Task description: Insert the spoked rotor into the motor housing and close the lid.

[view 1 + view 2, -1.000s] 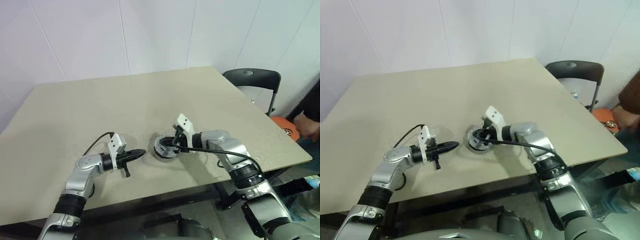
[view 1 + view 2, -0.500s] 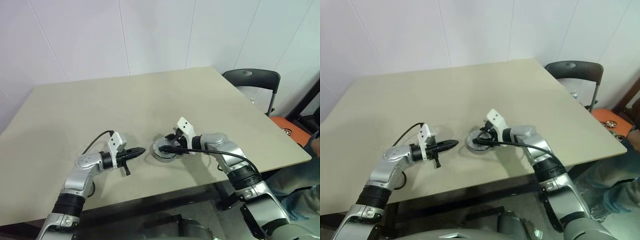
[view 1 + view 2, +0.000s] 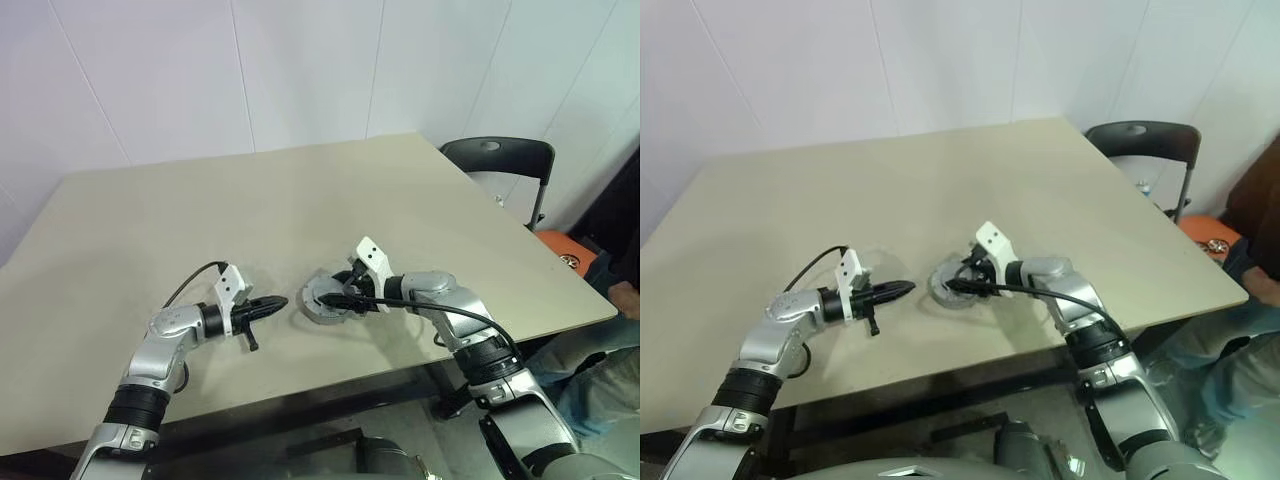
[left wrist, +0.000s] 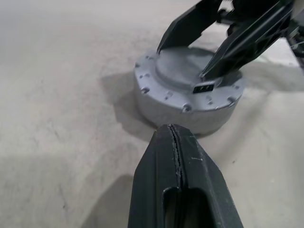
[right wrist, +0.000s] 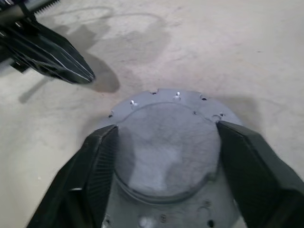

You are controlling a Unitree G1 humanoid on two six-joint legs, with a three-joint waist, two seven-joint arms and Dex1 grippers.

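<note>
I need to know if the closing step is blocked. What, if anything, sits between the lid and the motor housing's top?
Nothing visible does. The lid already sits on the motor housing, covering its top. The right gripper has its jaws spread at either side of the lid; the left gripper is shut, beside the housing on the table.

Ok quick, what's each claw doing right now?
Left claw: closed, holding nothing.
Right claw: open, straddling the lid, not gripping it.

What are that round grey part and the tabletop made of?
The lid looks like cast metal with a dull matt grey finish; small bolt heads ring its edge. The table looks like beige laminate or painted board, matt and faintly speckled, though I can't say which.
</note>
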